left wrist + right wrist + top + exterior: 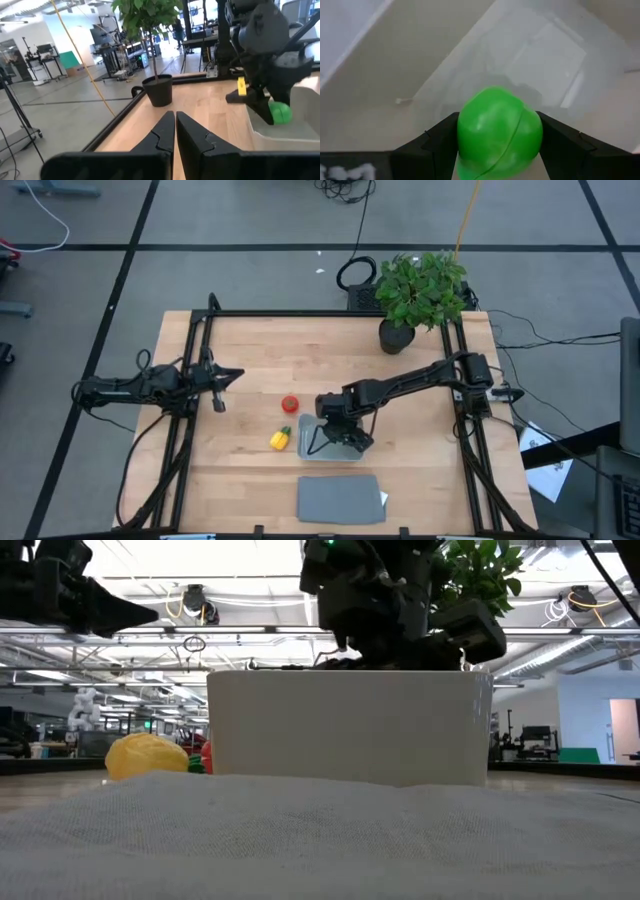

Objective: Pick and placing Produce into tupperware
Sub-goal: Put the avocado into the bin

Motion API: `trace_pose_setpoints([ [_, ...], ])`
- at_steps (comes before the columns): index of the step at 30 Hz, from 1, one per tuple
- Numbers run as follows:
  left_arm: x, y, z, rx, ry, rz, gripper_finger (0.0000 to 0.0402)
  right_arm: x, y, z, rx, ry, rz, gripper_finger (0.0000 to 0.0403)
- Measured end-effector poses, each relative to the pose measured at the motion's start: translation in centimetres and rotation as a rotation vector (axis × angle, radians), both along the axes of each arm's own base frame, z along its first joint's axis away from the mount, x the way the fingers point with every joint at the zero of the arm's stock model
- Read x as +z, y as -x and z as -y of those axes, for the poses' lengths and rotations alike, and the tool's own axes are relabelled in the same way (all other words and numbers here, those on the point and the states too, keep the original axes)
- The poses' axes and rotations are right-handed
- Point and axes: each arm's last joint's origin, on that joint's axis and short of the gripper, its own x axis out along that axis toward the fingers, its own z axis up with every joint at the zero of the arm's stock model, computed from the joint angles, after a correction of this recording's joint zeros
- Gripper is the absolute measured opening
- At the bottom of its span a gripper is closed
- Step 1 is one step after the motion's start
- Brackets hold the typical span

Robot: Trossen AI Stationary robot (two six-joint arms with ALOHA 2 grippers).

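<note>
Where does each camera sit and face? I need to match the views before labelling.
High: overhead, straight down; both arms, tupperware.
Low: table height, level across; tupperware wall, arms above.
Left wrist: past shut left gripper toward right arm.
Right wrist: down into tupperware; right gripper holds green produce.
Shared: green produce in both wrist views.

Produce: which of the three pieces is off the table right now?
The green piece. The right end effector holds it over the tub; the red piece and yellow piece lie on the table beside the tub.

green produce, red produce, yellow produce
</note>
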Motion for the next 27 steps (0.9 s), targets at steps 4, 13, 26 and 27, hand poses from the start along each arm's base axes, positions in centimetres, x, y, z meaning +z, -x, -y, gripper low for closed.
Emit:
trace_pose_setpoints([
  [4,-0.1,0.0,0.0,0.0,0.0,-0.015,0.0021,0.1,0.0,0.0,0.005,0.002,0.006,0.0222],
  [13,-0.2,0.0,0.0,0.0,0.003,-0.016,0.0021,-0.8,-0.2,0.0,0.049,0.016,0.005,0.0222],
  [26,-0.2,0.0,0.0,0.0,-0.001,-0.016,0.0021,-0.9,-0.6,0.0,0.076,0.029,0.042,0.0222],
  [27,-0.2,0.0,0.0,0.0,-0.001,-0.016,0.0021,-0.9,-0.6,0.0,0.079,0.03,0.045,0.0222],
])
